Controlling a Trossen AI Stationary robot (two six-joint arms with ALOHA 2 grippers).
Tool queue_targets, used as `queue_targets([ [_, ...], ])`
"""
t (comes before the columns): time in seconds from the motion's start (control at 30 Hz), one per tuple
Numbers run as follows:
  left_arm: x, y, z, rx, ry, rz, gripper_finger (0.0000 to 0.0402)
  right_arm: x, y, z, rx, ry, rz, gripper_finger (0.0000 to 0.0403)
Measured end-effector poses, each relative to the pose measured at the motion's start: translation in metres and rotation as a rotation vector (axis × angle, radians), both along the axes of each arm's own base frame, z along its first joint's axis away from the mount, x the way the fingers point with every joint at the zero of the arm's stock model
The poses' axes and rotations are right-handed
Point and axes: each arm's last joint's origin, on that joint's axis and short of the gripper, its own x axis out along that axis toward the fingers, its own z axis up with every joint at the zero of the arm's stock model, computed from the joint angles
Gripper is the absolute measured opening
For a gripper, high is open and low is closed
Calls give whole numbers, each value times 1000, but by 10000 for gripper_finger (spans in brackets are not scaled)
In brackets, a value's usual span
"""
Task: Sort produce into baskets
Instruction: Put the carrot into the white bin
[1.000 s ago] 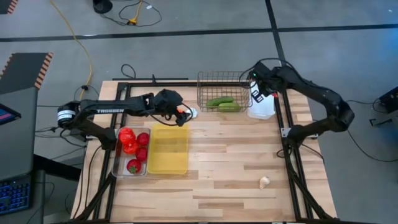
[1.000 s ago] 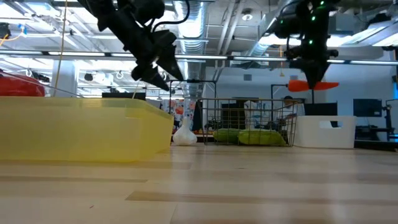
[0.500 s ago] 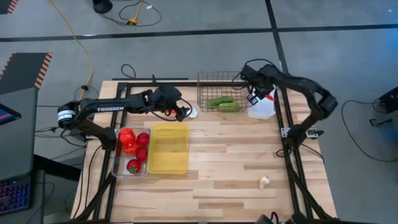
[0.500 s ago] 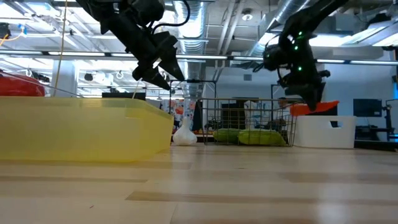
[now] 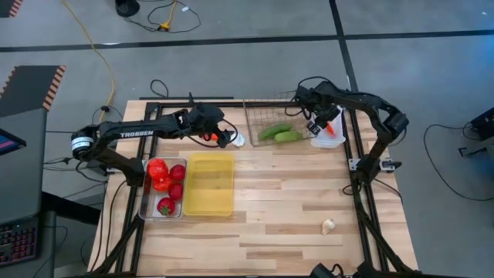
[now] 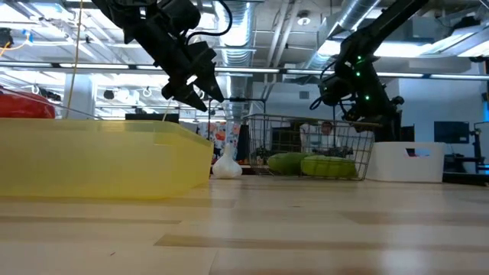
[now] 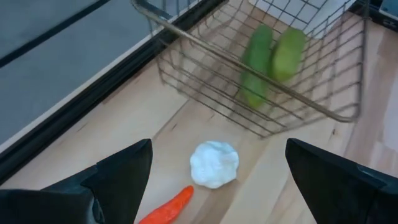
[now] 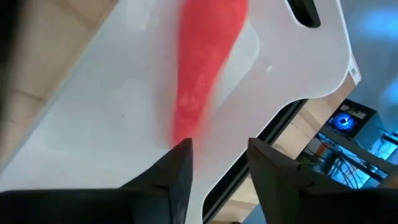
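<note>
The yellow tray (image 5: 208, 183) sits mid-table with the clear bin (image 5: 151, 207) of tomatoes (image 5: 159, 174) at its 9 o'clock. At 1 o'clock, the wire basket (image 5: 272, 116) holds two cucumbers (image 5: 279, 134) and looks tipped. The white tray (image 5: 323, 137) at its 3 o'clock holds a carrot (image 8: 202, 68); the right gripper (image 5: 315, 117) hovers released above. The left gripper (image 5: 224, 136) hangs spread wide over garlic (image 7: 213, 163) and another carrot (image 7: 166, 206). One more garlic (image 5: 329, 225) lies at 5 o'clock.

Produce and baskets, counted

Four baskets (image 5: 276, 116); two cucumbers (image 5: 275, 132), two carrots (image 5: 331, 128), two garlic pieces (image 5: 329, 225). Red pieces (image 5: 158, 174) in the clear bin overlap, count unclear.
</note>
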Motion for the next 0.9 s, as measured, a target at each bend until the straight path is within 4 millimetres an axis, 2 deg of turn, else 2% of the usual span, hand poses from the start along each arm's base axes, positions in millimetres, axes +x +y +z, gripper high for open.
queue_targets([
  [0.13,-1,2,0,4,3,2,354,-1,1,3,-6,-9,1,198],
  [0.3,-3,4,-1,11,22,-3,354,-3,4,9,-20,-23,4,199],
  [0.5,-14,8,-9,-6,154,-14,355,-5,6,22,-83,-86,4,195],
  [0.73,-32,13,-20,-23,365,-70,355,-9,11,49,-223,-227,5,195],
  [0.9,-39,19,-27,25,486,-174,355,-14,23,75,-331,-347,24,195],
])
